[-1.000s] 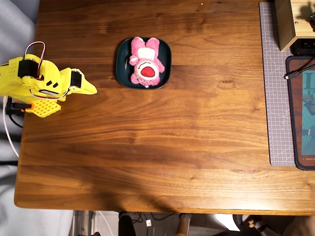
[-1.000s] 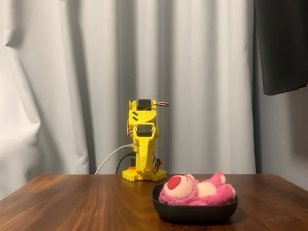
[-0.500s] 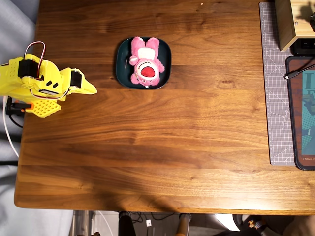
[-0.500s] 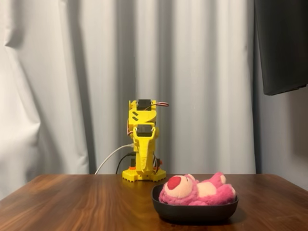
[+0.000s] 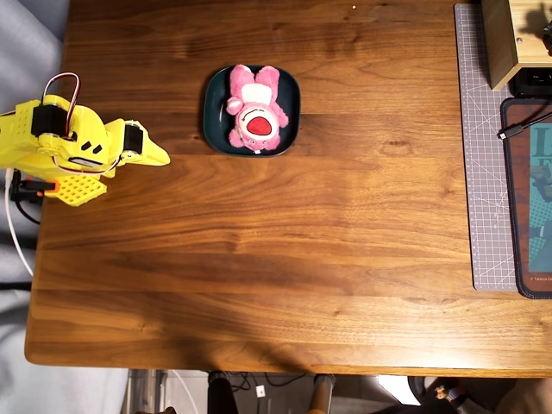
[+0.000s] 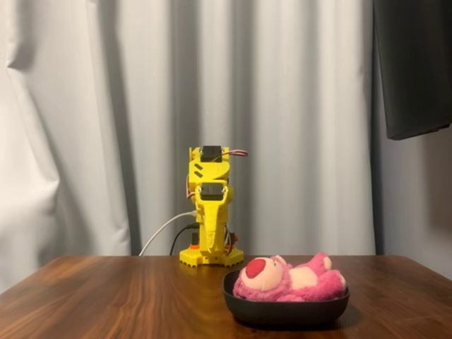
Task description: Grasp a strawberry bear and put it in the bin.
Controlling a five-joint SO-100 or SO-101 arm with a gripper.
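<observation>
The pink strawberry bear lies on its back inside the dark teal bin, its red muzzle up; in the fixed view the bear rests in the bin at the table's front. The yellow arm is folded back at the table's left edge in the overhead view. Its gripper points right, well left of the bin, shut and holding nothing. In the fixed view the gripper hangs down over the arm's base, far behind the bin.
A grey cutting mat, a dark pad with a cable and a wooden box line the table's right side in the overhead view. White curtains hang behind the arm.
</observation>
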